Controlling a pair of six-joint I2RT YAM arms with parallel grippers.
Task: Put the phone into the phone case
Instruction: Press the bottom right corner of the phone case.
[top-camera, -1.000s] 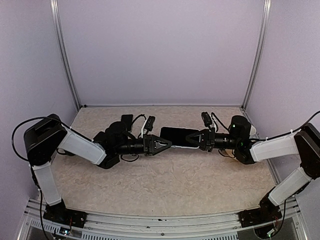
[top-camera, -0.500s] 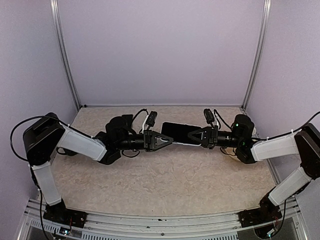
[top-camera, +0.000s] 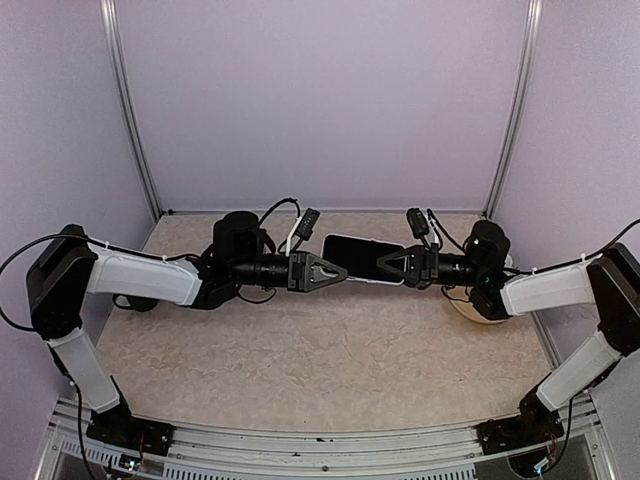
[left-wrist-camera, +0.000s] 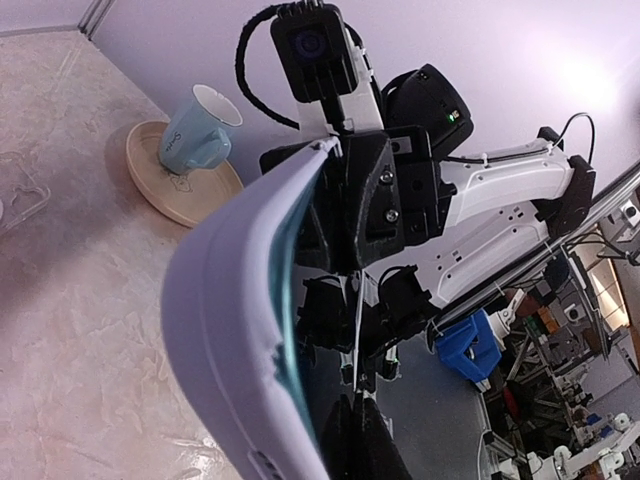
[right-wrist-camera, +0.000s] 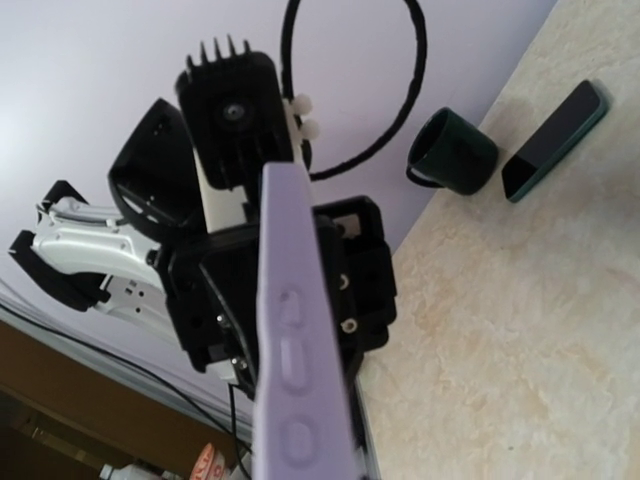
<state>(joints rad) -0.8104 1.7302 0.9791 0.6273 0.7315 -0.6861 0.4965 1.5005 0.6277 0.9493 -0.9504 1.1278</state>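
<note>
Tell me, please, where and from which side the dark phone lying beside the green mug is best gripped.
Grip the dark phone across its narrow width, pinching its two long edges and coming straight down from above: it lies flat, so probably only its edges offer hold. Keep toward the end away from the green mug, which sits close.

A beige, marbled stone-pattern bench (top-camera: 330, 360) carries a round cream saucer (left-wrist-camera: 190, 197) with a pale blue cup (left-wrist-camera: 195, 130) upright on it. A clear plastic piece (left-wrist-camera: 20, 190) lies nearby. Elsewhere a dark green mug (right-wrist-camera: 452, 152) stands just beside a dark flat slab (right-wrist-camera: 555, 140).
</note>
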